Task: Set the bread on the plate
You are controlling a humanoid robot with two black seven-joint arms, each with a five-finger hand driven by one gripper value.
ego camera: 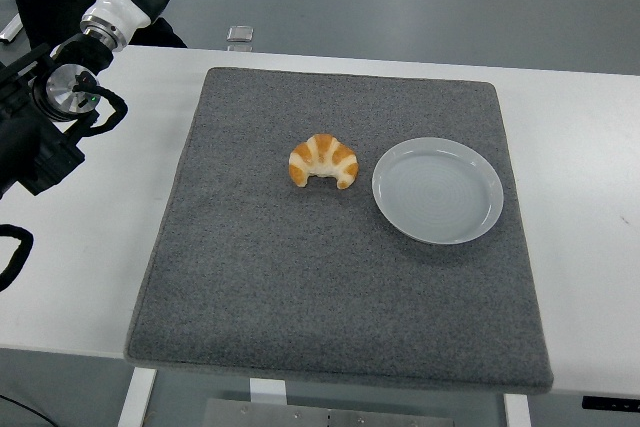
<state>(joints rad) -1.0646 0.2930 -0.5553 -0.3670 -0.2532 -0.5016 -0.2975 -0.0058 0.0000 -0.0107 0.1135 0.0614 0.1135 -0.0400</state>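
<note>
Black left arm (45, 117), hand cropped

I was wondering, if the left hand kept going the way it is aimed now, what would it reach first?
The left hand shows past the table's far edge at the top left, and its aim is hard to read. Even if it points rightward, whether it would reach the grey mat or the bread can't be told; height is unclear.

Single head view: camera high on the robot's side, facing forward and down over the table (590, 147), near edge at bottom.
</note>
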